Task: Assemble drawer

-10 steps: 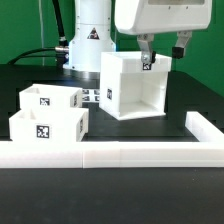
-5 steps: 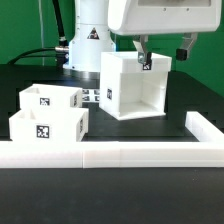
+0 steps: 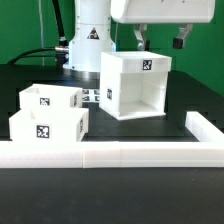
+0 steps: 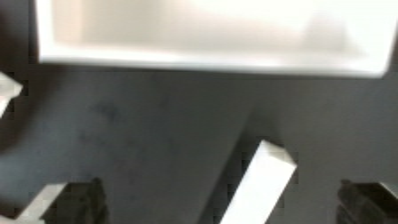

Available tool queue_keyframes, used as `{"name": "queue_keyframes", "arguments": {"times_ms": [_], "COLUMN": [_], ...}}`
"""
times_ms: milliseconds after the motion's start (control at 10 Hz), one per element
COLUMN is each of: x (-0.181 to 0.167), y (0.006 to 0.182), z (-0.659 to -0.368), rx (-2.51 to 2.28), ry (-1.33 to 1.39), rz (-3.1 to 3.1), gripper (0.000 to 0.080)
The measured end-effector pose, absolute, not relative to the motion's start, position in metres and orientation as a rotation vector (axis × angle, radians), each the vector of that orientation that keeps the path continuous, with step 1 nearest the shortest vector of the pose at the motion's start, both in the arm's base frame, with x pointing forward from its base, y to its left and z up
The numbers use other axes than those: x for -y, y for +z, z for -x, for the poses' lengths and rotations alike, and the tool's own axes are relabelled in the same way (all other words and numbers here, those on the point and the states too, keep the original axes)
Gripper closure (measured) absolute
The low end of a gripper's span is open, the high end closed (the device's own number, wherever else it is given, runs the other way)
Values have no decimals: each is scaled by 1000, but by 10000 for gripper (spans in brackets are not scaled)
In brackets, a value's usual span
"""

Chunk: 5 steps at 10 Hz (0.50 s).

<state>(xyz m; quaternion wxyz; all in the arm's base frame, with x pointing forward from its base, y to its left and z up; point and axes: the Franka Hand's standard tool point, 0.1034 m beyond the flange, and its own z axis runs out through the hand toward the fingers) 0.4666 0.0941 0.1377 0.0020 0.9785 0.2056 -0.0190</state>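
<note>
Drawer casing (image 3: 137, 88) upright mid-table, open front toward the long white rail (image 3: 110, 156), front tray (image 3: 46, 128) and rear tray (image 3: 48, 100) close together at the exterior view's left, my gripper (image 3: 160, 40) hovering over the table beside the casing, fingers spread, holding nothing

Black table (image 3: 120, 190) carries: box casing (image 3: 135, 88) upright, mid-table; front tray (image 3: 45, 127) with rear tray (image 3: 48, 98) just behind, exterior view's left; white rail (image 3: 110, 157) along the front. Tagged sliver between trays and casing, possibly the marker board (image 3: 93, 96).
</note>
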Motion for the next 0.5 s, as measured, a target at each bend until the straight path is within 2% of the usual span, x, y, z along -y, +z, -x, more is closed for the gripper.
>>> {"name": "queue_keyframes", "arguments": {"times_ms": [500], "x": [-93], "y": [136], "z": [-468], "rx": [-644], "ry": [-65], "rz": [-3072], "gripper": [150]}}
